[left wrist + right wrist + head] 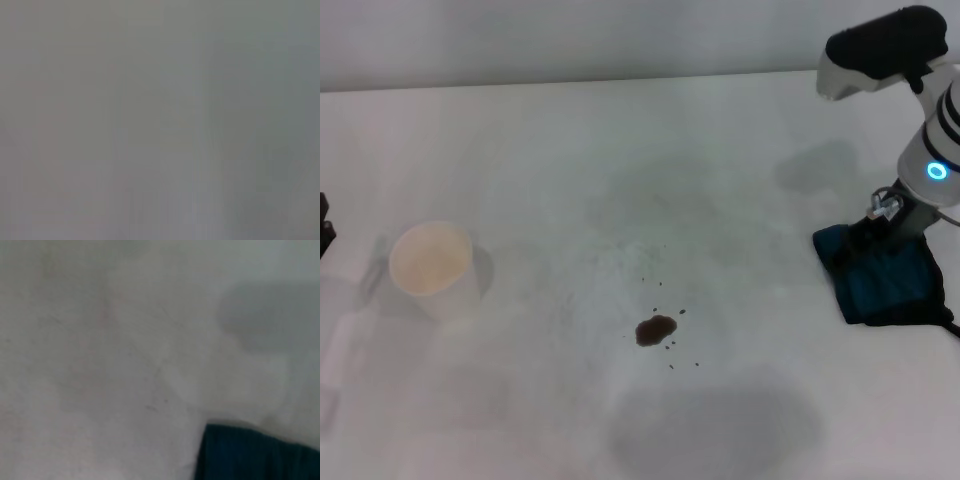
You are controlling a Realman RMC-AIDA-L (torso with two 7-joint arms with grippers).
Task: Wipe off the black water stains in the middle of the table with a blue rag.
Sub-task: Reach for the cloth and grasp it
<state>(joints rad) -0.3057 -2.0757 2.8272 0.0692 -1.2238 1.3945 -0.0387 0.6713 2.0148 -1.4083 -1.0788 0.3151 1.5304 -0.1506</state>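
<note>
The black water stains (656, 329) are a small dark oval blot with tiny specks around it, in the middle of the white table (620, 170). The blue rag (885, 275) lies crumpled at the table's right side. My right gripper (876, 222) reaches down onto the rag's far edge, where its tips are hidden against the cloth. The rag's corner also shows in the right wrist view (255, 455). My left gripper (325, 228) is only a dark sliver at the far left edge. The left wrist view shows nothing but plain grey.
A white paper cup (432, 265) stands upright at the left of the table, well away from the stains. The table's far edge (570, 82) runs along the back.
</note>
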